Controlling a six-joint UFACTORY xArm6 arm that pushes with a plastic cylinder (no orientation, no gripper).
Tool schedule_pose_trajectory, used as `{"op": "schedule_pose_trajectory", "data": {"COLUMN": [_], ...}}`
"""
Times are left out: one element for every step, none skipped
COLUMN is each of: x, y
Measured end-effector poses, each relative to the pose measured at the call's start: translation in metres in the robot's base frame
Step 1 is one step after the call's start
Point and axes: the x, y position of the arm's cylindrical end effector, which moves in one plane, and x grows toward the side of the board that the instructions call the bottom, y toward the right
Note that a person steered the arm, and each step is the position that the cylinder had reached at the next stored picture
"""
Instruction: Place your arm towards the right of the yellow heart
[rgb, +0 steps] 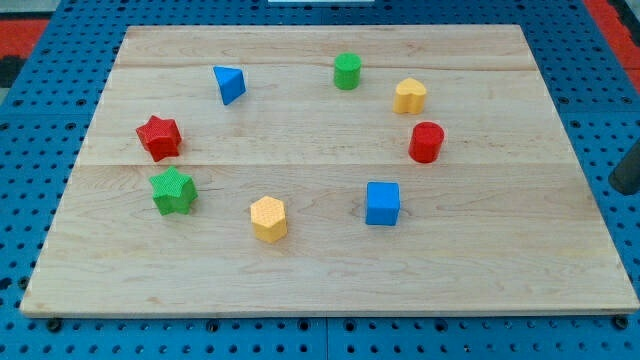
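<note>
The yellow heart (409, 96) lies on the wooden board (320, 275) at the view's upper right. A red cylinder (426, 142) sits just below it and a green cylinder (347, 71) to its upper left. My tip (624, 188) shows at the view's far right edge, off the board over the blue pegboard. It is far to the right of the yellow heart and somewhat lower, touching no block.
A blue triangle (229, 84), a red star (158, 137) and a green star (173, 191) lie on the left half. A yellow hexagon (268, 218) and a blue cube (382, 203) lie lower in the middle. The blocks form a loose ring.
</note>
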Motion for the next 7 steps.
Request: {"op": "schedule_pose_trajectory", "data": {"x": [0.0,-0.001,-0.018,-0.052,-0.12,-0.148,-0.159], "y": [-0.002,0.008,0.003,-0.043,-0.103,-0.133,-0.148]}}
